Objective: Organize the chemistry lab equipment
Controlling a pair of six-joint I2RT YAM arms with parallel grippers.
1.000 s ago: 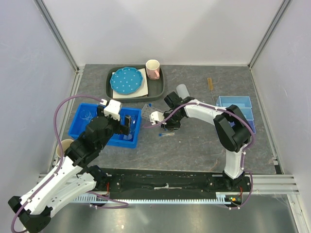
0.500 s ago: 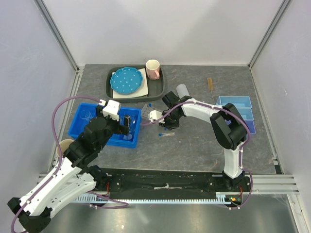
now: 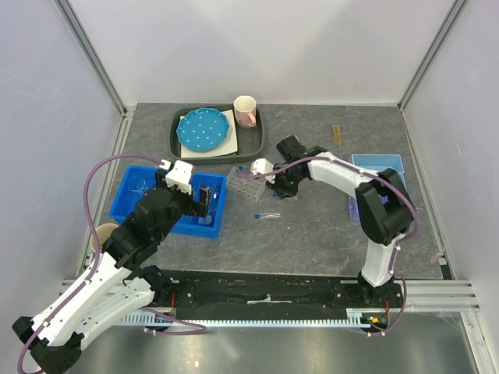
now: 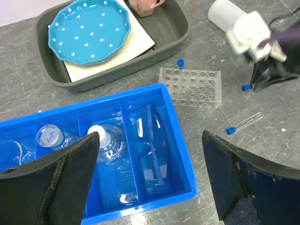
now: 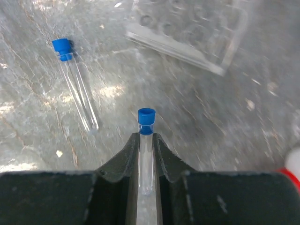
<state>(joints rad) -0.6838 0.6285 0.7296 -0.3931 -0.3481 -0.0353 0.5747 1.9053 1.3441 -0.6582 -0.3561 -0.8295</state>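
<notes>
My right gripper (image 5: 146, 137) is shut on a blue-capped tube (image 5: 146, 123), held off the table just right of the clear tube rack (image 3: 248, 185). The same gripper (image 4: 268, 75) shows in the left wrist view, beyond the rack (image 4: 190, 86). A second tube (image 3: 267, 215) lies flat on the table near the rack, and another stands in the rack's far corner (image 4: 180, 63). My left gripper (image 4: 150, 140) hangs open above the blue bin (image 4: 183, 154), which holds blue goggles (image 4: 155, 150) and glass flasks (image 4: 108, 143). The white squeeze bottle (image 4: 224, 14) sits behind the right arm.
A dark tray (image 3: 175, 139) at the back holds the blue dotted plate (image 3: 204, 129) and the pink-and-white mug (image 3: 245, 111). A thin brown stick (image 3: 337, 134) lies at the back right, near a light blue bin (image 3: 378, 163). A tan roll (image 3: 100, 234) sits left of the blue bin.
My right gripper closed on one tube, lifted it and carried it right and back, uncovering the rack. The other tube stayed on the table. The left arm has not moved.
</notes>
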